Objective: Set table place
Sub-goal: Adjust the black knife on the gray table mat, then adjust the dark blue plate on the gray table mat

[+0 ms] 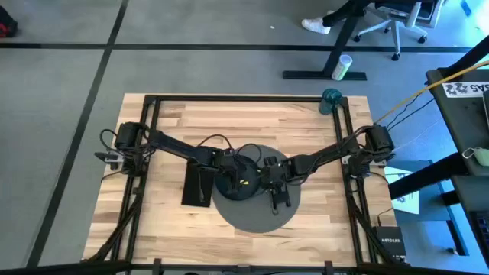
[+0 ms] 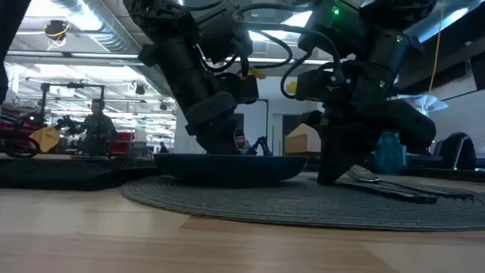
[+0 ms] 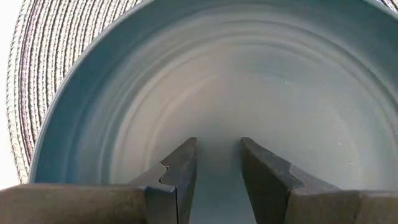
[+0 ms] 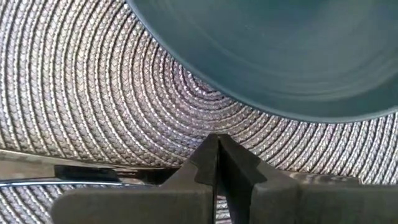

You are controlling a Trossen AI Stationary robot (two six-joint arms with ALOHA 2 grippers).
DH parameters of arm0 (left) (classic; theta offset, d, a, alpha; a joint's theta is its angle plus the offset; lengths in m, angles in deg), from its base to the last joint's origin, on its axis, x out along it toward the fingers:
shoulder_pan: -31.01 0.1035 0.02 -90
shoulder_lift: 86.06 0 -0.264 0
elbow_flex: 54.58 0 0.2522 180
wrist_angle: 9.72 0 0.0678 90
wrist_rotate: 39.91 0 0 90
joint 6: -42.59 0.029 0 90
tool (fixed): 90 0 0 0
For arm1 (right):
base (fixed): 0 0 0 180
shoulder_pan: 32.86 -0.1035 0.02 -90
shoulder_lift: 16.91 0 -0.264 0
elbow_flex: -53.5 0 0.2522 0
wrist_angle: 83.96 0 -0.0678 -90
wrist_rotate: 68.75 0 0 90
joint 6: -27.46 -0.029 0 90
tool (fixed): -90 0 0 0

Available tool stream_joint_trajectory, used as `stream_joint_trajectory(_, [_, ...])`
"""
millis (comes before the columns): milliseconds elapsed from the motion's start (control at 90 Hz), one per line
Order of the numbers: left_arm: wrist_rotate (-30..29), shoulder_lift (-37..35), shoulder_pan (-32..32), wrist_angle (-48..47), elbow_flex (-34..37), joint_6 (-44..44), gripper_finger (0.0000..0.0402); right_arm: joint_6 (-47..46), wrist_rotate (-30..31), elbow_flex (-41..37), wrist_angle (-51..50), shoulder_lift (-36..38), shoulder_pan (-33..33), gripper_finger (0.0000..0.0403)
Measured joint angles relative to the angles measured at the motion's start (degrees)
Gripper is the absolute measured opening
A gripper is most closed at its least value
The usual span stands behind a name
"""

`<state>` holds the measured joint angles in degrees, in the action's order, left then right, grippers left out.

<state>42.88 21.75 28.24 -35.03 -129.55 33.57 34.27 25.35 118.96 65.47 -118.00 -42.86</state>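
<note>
Blue-grey plate (image 3: 249,81) on grey woven, ringed placemat (image 4: 93,93).

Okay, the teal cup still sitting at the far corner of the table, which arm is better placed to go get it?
Probably the right. The teal cup stands at the table's far right corner, on the right arm's side. The right gripper is shut over the placemat; the left gripper, open above the plate, would reach across.

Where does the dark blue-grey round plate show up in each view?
High view: the dark blue-grey round plate lies mid-table on the round grey woven placemat, mostly under the arms.
Low view: plate left of centre, seen edge-on on the placemat.
Left wrist view: plate fills the frame, beyond the left end effector.
Right wrist view: plate across the top right.
Shared landmark: the placemat.
</note>
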Motion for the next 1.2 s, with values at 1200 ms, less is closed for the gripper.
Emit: stream_joint_trajectory(1200, [0.2,0.1,-3.1,4.0,0.1,0.7,0.0107,1.2,7.5,7.1,-11.8,1.1,0.4,0.0000])
